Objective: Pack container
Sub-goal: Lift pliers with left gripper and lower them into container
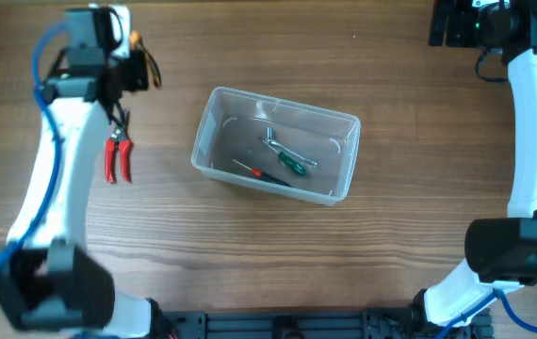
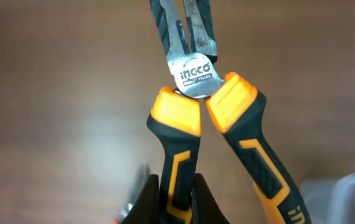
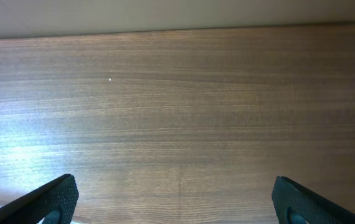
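In the middle of the table point(image 1: 391, 254) sits the container point(image 1: 205, 137), a clear tub with rounded corners, a thick rim and a green-handled screwdriver point(image 1: 292, 162) inside. The left gripper point(image 2: 176, 199) clamps one handle of the orange-and-black pliers point(image 2: 227, 102); the right gripper point(image 3: 174, 205) gapes wide, empty.

Smooth white tubular arm links point(image 1: 54, 155) join bulky rounded black joint housings point(image 1: 512, 247), thin blue cables point(image 1: 36, 71) loop beside them at the upper left and upper right of the overhead frame, and the right gripper point(image 3: 174, 190) has matte black wedge-shaped fingers point(image 3: 56, 199).
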You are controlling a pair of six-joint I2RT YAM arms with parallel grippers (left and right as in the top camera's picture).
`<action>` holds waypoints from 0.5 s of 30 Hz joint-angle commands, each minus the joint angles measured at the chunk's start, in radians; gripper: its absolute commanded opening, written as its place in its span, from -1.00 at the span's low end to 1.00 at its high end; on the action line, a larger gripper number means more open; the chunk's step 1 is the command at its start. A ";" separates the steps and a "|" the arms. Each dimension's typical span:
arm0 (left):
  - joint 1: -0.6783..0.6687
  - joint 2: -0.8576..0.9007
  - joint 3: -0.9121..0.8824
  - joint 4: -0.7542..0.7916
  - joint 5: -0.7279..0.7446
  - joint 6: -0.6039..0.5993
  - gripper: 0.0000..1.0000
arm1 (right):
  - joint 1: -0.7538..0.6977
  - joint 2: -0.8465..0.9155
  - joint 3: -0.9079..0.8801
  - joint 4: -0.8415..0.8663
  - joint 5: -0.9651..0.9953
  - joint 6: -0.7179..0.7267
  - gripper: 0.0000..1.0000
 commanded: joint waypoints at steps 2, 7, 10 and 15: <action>-0.043 -0.150 0.030 0.013 0.097 0.127 -0.92 | 0.003 0.022 0.001 0.002 -0.009 0.021 0.99; -0.170 -0.177 0.030 -0.056 0.295 0.332 -0.92 | 0.003 0.022 0.001 0.002 -0.009 0.021 1.00; -0.257 -0.169 0.029 -0.116 0.362 0.467 -0.92 | 0.003 0.022 0.001 0.002 -0.009 0.021 0.99; -0.391 -0.132 0.029 -0.207 0.406 0.701 -0.92 | 0.003 0.022 0.001 0.003 -0.009 0.021 0.99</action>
